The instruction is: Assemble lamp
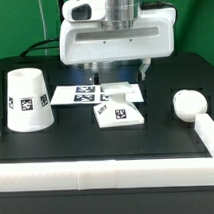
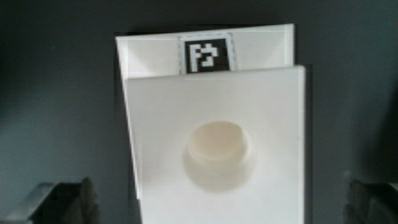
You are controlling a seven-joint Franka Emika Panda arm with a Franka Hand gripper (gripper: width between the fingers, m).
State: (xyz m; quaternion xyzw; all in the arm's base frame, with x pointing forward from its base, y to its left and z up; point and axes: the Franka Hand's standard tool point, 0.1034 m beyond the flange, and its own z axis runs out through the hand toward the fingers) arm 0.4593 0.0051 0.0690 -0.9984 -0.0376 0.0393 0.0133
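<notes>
Wrist view is showing you the flat rectangular white plastic lamp base (image 2: 222, 130) lying directly under the camera. Its round socket recess (image 2: 221, 150) is facing up, and a black-and-white tag (image 2: 210, 55) is showing on a white face at one end. In the exterior view the base (image 1: 120, 113) is sitting raised near the middle of the black tabletop (image 1: 96, 145), just in front of the marker board (image 1: 80, 94).

The tool (image 1: 117, 71) is hanging above the base, apart from it, with its jaws spread wide and gripping nothing. In the wrist view its dark fingertips (image 2: 63, 200) are sitting outside the base's two long edges.

You are probably dealing with a light, stiff, smooth piece that could slip or pivot if caught off-centre. So you should be closing across those two straight edges, level with the socket. Because the base is sitting raised, you are likely needing to come down only a little.

Further out, the rounded white plastic bulb (image 1: 187, 104) is resting at the exterior view's right, near the white rail (image 1: 211, 131). The large tapered white plastic shade (image 1: 27, 98) is standing mouth down at the exterior view's left, well apart from the base.
</notes>
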